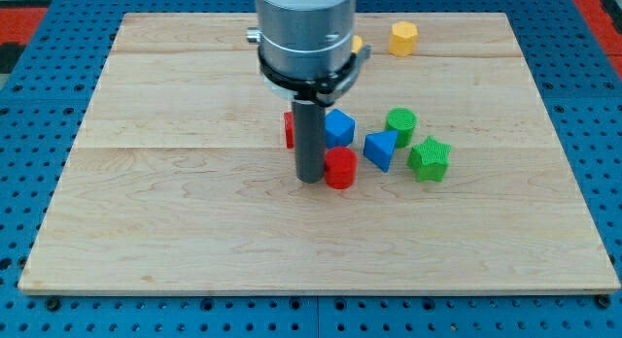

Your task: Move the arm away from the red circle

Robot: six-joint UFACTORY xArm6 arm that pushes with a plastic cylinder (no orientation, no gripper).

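The red circle is a short red cylinder near the middle of the wooden board. My tip rests on the board right at the red circle's left side, touching or nearly touching it. The dark rod rises from there into the grey arm body at the view's top.
A blue cube and a blue triangular block lie just above and right of the red circle. A green cylinder and a green star are farther right. Another red block peeks from behind the rod. A yellow hexagon sits at the top, with another yellow block partly hidden by the arm.
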